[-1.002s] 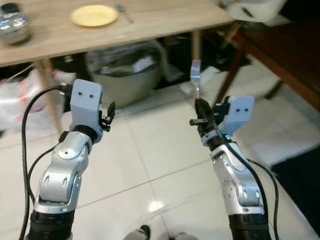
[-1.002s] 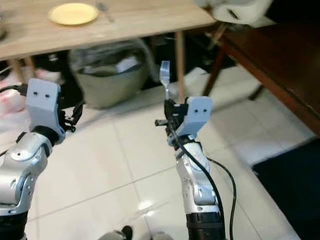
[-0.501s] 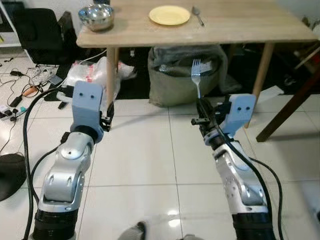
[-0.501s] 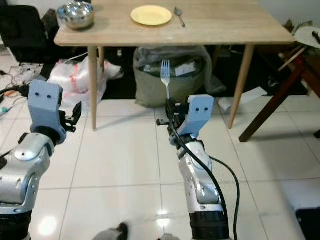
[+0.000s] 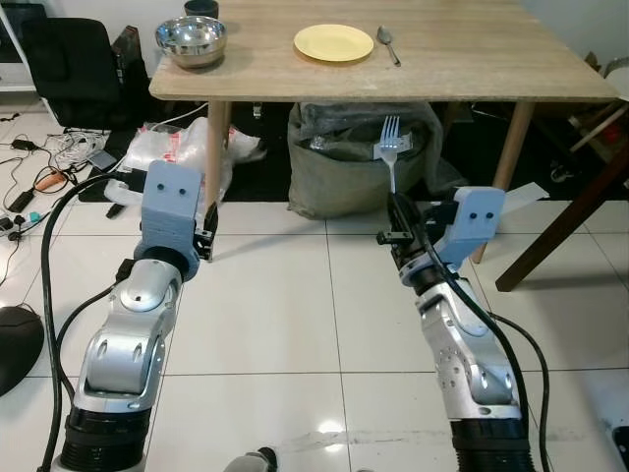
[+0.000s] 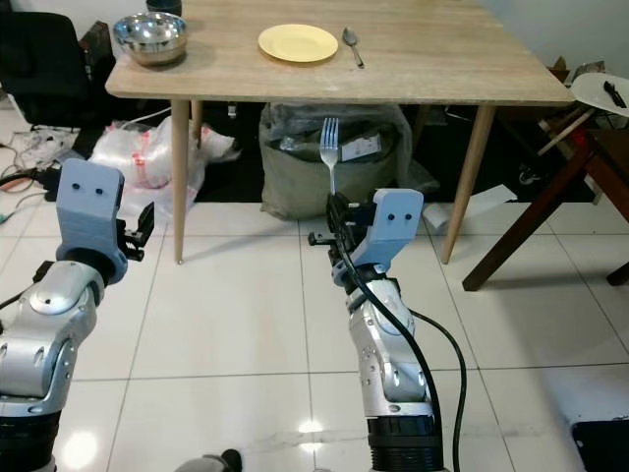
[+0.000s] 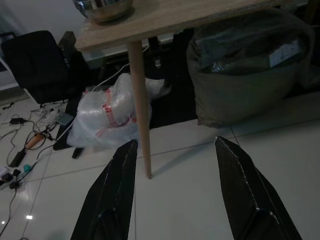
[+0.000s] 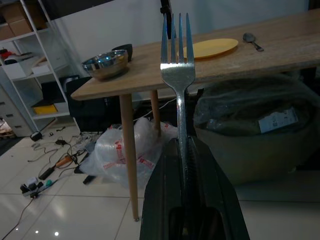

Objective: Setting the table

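Observation:
My right gripper [image 5: 397,218] is shut on a silver fork [image 5: 390,147] held about level, tines forward, above the floor in front of the wooden table [image 5: 472,59]. The fork [image 8: 178,75] is between the shut black fingers in the right wrist view. On the table lie a yellow plate [image 5: 333,42], a spoon [image 5: 387,41] just right of it, and a steel bowl [image 5: 191,39] at the left end. My left gripper [image 7: 175,195] is open and holds nothing, raised at my left [image 5: 208,228], facing the table's left leg [image 7: 140,110].
A large grey-green sack [image 5: 344,167] and a white plastic bag [image 5: 187,162] sit under the table. A black chair [image 5: 74,69] and cables [image 5: 39,167] are at the left. A dark wooden table [image 5: 580,206] stands at the right. White tiled floor [image 5: 285,315] lies between me and the table.
The camera has swung and steadied, so the whole table now shows ahead. The fork stays about level in my right gripper; both arms keep their pose.

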